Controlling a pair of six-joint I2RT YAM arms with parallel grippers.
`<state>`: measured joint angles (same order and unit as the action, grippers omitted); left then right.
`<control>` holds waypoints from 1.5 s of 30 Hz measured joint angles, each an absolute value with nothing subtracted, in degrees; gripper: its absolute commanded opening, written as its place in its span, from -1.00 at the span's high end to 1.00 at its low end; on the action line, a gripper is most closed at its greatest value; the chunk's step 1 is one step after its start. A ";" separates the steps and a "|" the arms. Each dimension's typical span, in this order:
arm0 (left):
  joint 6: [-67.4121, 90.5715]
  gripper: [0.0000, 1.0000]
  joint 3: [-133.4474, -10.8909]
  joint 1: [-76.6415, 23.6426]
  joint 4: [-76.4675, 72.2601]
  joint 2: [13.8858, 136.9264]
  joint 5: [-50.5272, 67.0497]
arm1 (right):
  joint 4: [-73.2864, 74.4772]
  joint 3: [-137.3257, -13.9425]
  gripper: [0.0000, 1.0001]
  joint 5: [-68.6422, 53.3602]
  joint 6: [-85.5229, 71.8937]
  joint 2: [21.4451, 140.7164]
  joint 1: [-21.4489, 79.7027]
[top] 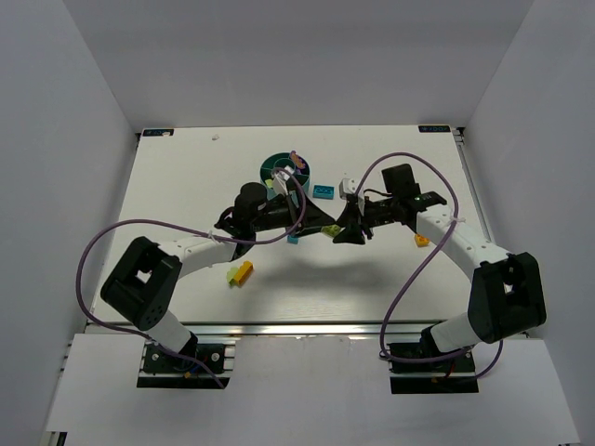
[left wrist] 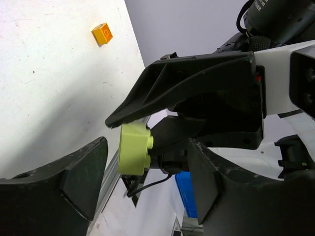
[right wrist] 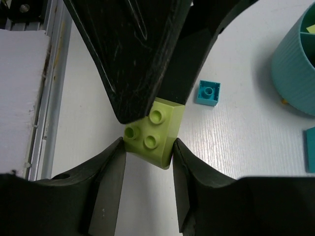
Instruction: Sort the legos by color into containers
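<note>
A lime green brick (right wrist: 152,132) sits between my right gripper's (right wrist: 147,147) two fingers, which touch it on both sides. It also shows in the top view (top: 331,229) and in the left wrist view (left wrist: 134,148). My left gripper (left wrist: 147,150) is open around the same brick, its fingers well apart from it. The two grippers meet tip to tip (top: 337,230) in front of the teal divided bowl (top: 284,170). The brick does not rest on the table.
A small teal brick (right wrist: 208,92) lies near the bowl's wall (right wrist: 295,73). A blue brick (top: 323,191) lies right of the bowl. An orange brick (top: 421,240) lies under the right arm. Orange (top: 244,269) and lime (top: 232,275) bricks lie at front left.
</note>
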<state>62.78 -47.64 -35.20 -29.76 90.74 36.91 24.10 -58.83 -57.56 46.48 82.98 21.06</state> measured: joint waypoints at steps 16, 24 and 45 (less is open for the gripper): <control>62.33 1.00 -48.23 -35.59 -31.99 93.51 39.59 | 24.21 -59.40 -0.77 -57.49 42.46 83.00 22.52; 54.19 1.00 -53.10 -33.19 -17.10 91.37 36.58 | 16.78 -57.93 -0.79 -48.45 37.45 81.78 22.52; 52.99 1.00 -83.70 -18.00 29.76 97.97 2.13 | 7.09 -51.00 1.00 -30.22 32.69 74.74 20.32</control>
<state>52.99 -83.70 -18.00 29.76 97.97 2.13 7.09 -51.00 -30.22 32.69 74.74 20.32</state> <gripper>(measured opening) 0.376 0.009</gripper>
